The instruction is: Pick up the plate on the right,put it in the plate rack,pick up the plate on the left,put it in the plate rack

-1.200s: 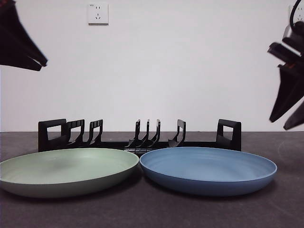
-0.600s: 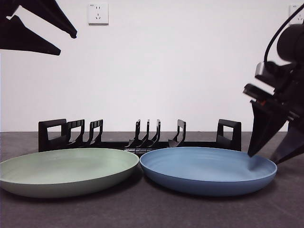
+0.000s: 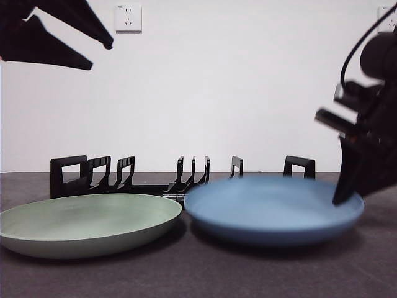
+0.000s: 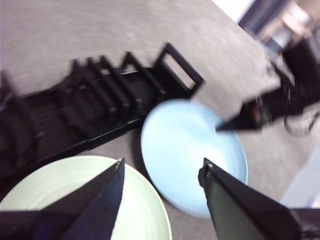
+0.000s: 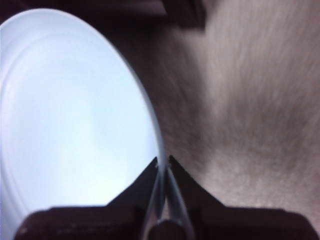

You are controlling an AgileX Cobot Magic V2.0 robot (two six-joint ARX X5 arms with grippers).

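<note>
The blue plate [image 3: 273, 208] on the right is blurred and slightly raised off the table, its rim pinched by my right gripper [image 3: 348, 197]. In the right wrist view the jaws of the right gripper [image 5: 163, 161] are shut on the blue plate's [image 5: 70, 115] edge. The green plate [image 3: 87, 222] on the left lies flat on the table. My left gripper [image 3: 99, 53] hangs open high at the upper left, well above the green plate [image 4: 145, 210]. The black plate rack [image 3: 180, 180] stands behind both plates with nothing in it, also seen as the rack [image 4: 85, 105] in the left wrist view.
A dark grey table [image 3: 198, 273] carries everything. A white wall with a socket [image 3: 128, 17] rises behind the rack.
The right gripper came down from the upper right, closed on the blue plate's right rim and began lifting it. The left gripper moved slightly right at the upper left.
</note>
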